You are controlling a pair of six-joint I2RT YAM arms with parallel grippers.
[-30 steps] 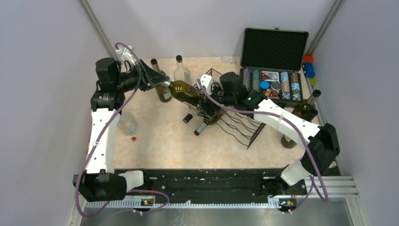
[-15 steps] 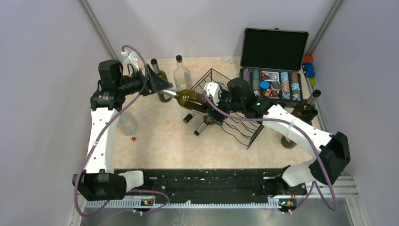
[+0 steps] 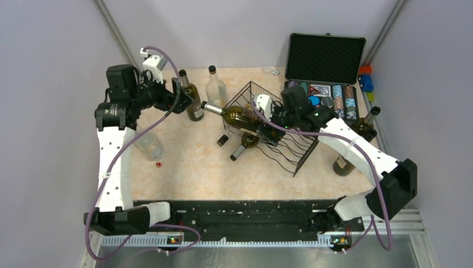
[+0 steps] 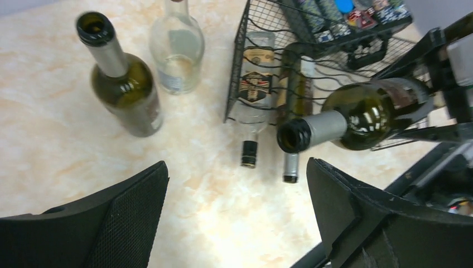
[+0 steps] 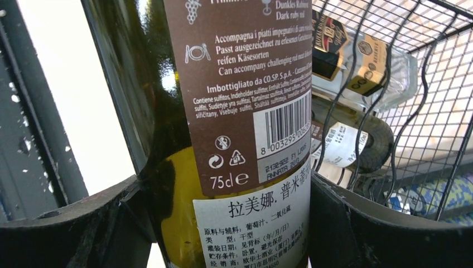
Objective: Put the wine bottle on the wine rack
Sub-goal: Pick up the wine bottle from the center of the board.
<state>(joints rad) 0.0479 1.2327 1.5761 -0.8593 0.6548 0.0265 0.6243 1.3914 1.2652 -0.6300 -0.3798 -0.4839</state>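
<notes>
Dark green glass, slick and round-shouldered, hangs on its side as the wine bottle [image 3: 237, 115] is held by the right gripper [image 3: 263, 121]. Its black fingers [image 5: 67, 234] are clamped across the bottle's belly, over a brown paper label and a white one below it. The sideways hold looks deliberate: the cradles of the wine rack [image 3: 290, 152] take bottles lying down, and gripping the body leaves the neck free to be steered. The bottle sits in the air at the rack's raised grid end, above the wavy black wire rows, its open mouth pointing toward the left arm. The left gripper [image 4: 234, 218] faces that mouth from a little way off with its mesh-padded fingers [image 4: 131, 223] spread wide and holding nothing. Two bottles [image 4: 257, 84] already lie in the thin wire cradles, necks poking out over the marbled beige counter [image 3: 189, 162]. An upright green bottle [image 4: 120, 89] and a clear bottle [image 4: 177, 50] stand just beside the rack.
</notes>
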